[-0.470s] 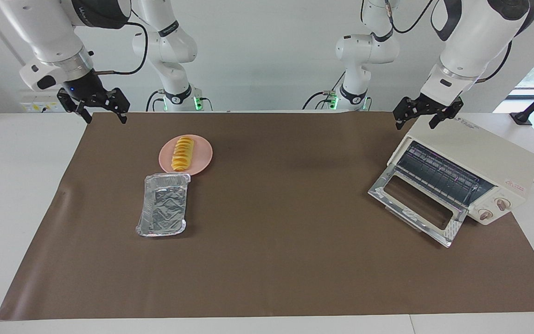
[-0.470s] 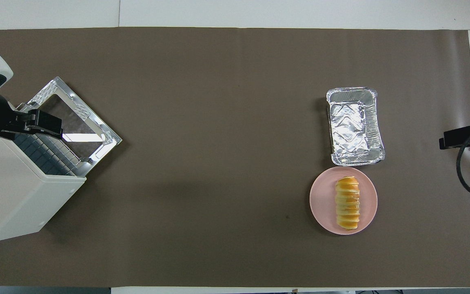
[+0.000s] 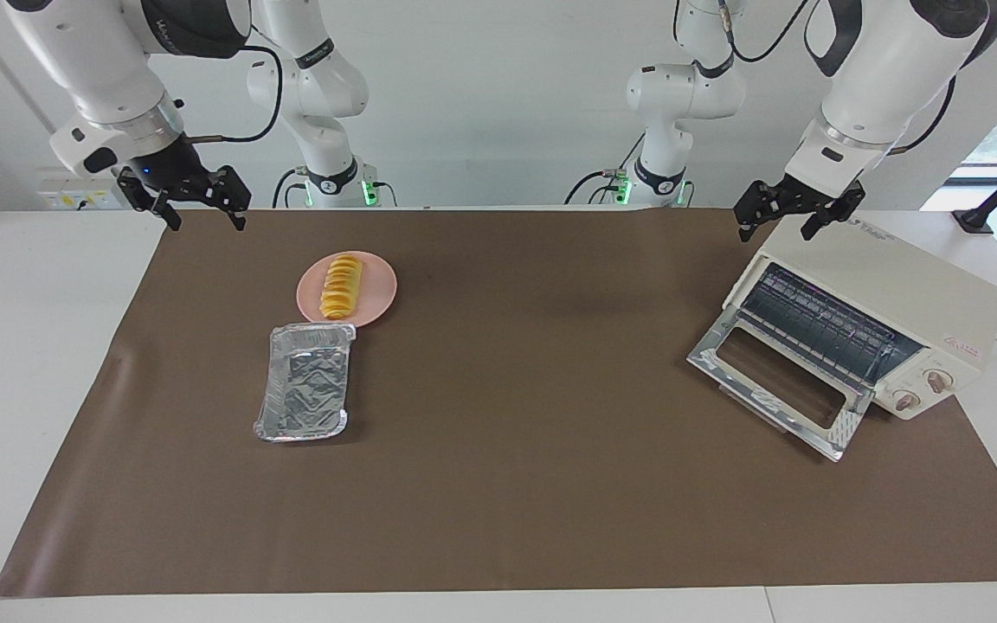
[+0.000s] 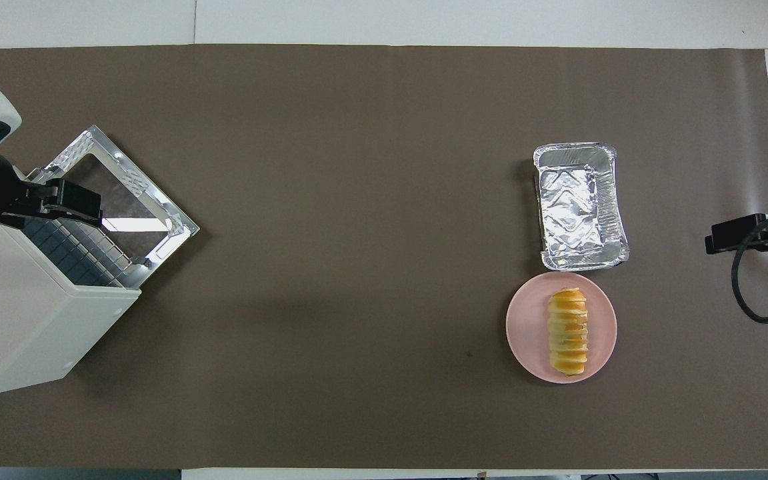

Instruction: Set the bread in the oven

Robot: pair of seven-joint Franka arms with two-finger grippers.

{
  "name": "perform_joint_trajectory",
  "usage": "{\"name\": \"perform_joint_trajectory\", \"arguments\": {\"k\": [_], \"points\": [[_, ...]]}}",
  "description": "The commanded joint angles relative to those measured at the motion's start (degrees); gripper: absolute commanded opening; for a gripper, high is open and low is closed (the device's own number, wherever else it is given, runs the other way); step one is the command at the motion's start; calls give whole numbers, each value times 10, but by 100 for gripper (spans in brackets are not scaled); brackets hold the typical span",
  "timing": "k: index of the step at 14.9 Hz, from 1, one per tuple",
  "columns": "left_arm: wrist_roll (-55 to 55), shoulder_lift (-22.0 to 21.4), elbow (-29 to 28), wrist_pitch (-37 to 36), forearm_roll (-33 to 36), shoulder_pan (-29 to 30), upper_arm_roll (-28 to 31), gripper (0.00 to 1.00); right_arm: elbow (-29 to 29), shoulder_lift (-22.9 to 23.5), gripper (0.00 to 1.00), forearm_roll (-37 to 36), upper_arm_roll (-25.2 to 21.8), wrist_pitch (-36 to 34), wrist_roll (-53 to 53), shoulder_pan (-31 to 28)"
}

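Since half a second ago the right claw (image 3: pixel 202 210) has drifted inward over the desk's (image 3: pixel 498 484) edge at the right arm's end; it is spread wide and empty. The left claw (image 3: pixel 777 223), also wide open and empty, hangs over the oven (image 3: pixel 923 303), whose door lies open. The bread (image 3: pixel 341 286) rests on the pink plate (image 3: pixel 377 290), with the foil tray (image 3: pixel 306 385) just beside the plate, farther from the robots.

table (image 3: pixel 48 363) | brown mat (image 3: pixel 516 484) | on mat: oven (image 3: pixel 897 303) (door open), pink plate (image 3: pixel 377 285), foil tray (image 3: pixel 305 394)
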Motion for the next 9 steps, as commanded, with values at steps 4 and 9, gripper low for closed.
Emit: {"name": "perform_joint_trajectory", "arguments": {"k": [4, 9], "points": [[4, -6, -1, 3, -10, 6, -2, 100, -193, -90, 100, 28, 8, 74, 69, 78], [4, -6, -1, 3, -10, 6, -2, 100, -349, -119, 100, 29, 8, 219, 139, 125]]}}
